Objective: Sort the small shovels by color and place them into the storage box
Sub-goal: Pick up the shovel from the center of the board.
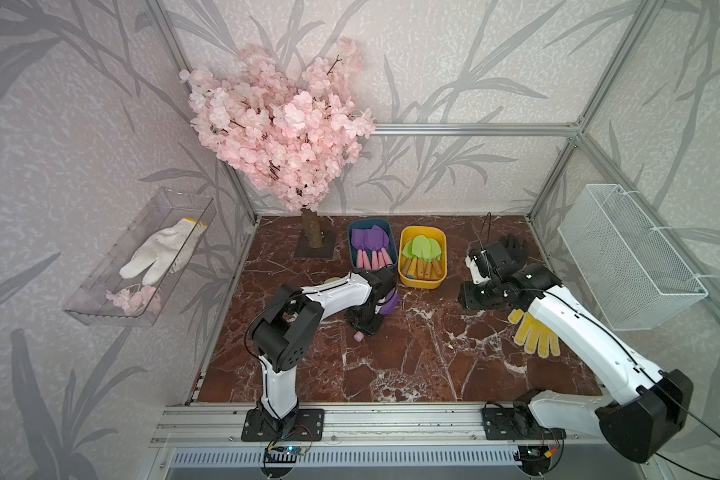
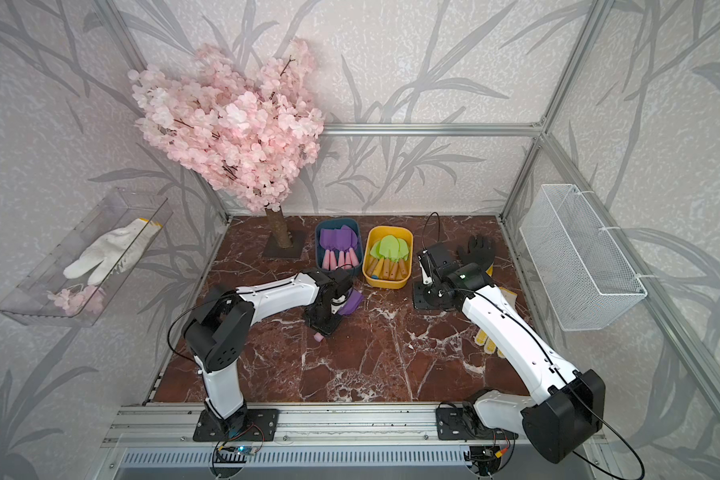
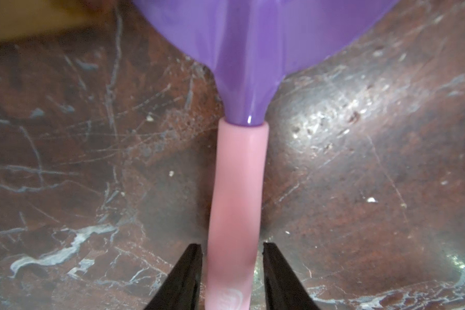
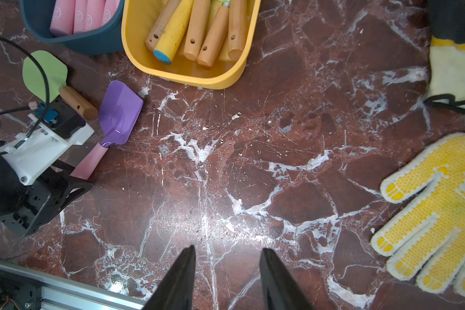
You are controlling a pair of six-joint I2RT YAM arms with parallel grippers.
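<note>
**Left arm** (image 1: 333, 293): reaches forward from its base, elbow raised, wrist bent down. The left tool (image 3: 230, 245) sits low over the table (image 3: 360, 161). Its jaws are narrowly parted astride a pink handle, with a thin gap at each fingertip and no firm hold seen.

**Purple shovel** (image 3: 253, 40): lies flat on the table. Its glossy blade is beyond the tool's tips and its handle runs back between the jaws.

**Lime-green shovel** (image 4: 45, 72): brown wooden handle, on the table just beside the left tool.

**Right arm** (image 1: 566, 324): stretched forward. The right tool (image 4: 227, 249) hangs above bare table, jaws apart, empty.

**Blue box** (image 4: 91, 43): beyond the left tool, holds the stored purple shovels (image 1: 371, 243).

**Yellow box** (image 4: 199, 77): alongside the blue box, holds the stored lime-green shovels (image 1: 422, 249).
</note>
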